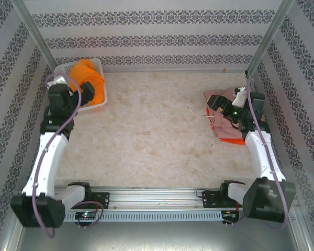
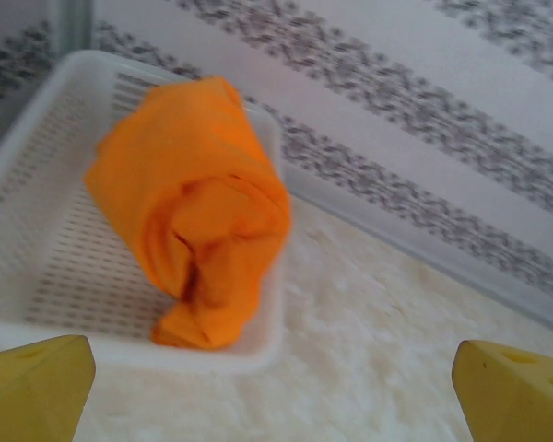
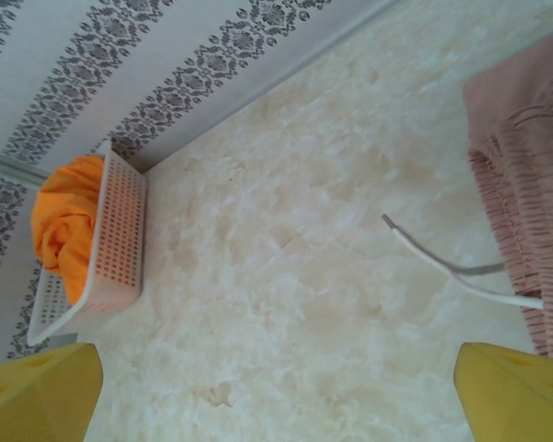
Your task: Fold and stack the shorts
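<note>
Left hand wide, orange shorts just ahead, heaped within the basket rim. Pinch that wall too and the basket could lift. Right hand wide, empty.

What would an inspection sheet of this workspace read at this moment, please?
Surface: beige marbled table, bare in the middle.
Job's things: orange shorts bunched in the white basket, within its rim; pink shorts and red-orange shorts lie together at the right, partly under the right arm.
Clutter: nothing seen.
Fingers: left fingers open, facing the basket; right fingers open over the table; neither holds anything.
Cables: purple cable along the left arm; white drawstring trails from the pink shorts.
Surroundings: patterned walls.
</note>
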Robot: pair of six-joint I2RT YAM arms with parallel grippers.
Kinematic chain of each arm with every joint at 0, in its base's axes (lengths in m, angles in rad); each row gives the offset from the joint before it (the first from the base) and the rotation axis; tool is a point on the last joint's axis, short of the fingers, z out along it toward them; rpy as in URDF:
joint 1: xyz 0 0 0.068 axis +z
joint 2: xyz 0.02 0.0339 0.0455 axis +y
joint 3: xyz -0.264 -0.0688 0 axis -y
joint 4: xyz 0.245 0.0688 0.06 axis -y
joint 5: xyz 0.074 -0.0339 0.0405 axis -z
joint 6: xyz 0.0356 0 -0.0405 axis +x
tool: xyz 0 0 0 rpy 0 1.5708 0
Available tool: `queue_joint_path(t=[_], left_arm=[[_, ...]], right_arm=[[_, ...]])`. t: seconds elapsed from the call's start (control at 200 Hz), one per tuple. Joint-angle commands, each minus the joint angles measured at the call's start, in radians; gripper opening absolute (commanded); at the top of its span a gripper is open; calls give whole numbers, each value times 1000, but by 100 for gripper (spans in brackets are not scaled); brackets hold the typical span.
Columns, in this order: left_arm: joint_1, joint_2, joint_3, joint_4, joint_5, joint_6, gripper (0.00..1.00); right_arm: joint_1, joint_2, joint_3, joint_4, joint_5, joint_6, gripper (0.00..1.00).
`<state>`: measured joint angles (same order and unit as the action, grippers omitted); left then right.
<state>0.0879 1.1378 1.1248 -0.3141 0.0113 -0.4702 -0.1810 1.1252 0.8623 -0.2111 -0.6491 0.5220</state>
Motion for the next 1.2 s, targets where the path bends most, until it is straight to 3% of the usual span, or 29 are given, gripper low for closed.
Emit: queue_joint_path(t=[0.0, 0.25, 0.505, 0.684, 0.809, 0.914, 0.994, 1.104, 1.194], left_arm=[[72, 132, 93, -86, 13, -4, 100], [161, 494, 329, -42, 69, -89, 100], [177, 868, 642, -83, 184, -166, 100], [177, 1050, 796, -126, 260, -204, 99], [179, 1112, 834, -143, 283, -208, 79], [186, 1116, 840, -136, 324, -223, 42], [190, 1075, 839, -122, 345, -230, 20], [190, 975, 843, -92, 348, -216, 2], [190, 875, 844, -46, 381, -213, 0]], right_arm=[[0, -63, -46, 101, -28, 35, 98], [1, -146, -114, 118, -56, 78, 98], [2, -210, -181, 110, -49, 82, 98], [1, -233, -200, 98, -47, 81, 98], [2, -239, -208, 91, -45, 81, 98], [2, -239, -215, 90, -45, 83, 98], [2, -239, -218, 89, -45, 82, 98], [1, -241, -217, 95, -46, 84, 98], [2, -244, -218, 103, -47, 90, 98]])
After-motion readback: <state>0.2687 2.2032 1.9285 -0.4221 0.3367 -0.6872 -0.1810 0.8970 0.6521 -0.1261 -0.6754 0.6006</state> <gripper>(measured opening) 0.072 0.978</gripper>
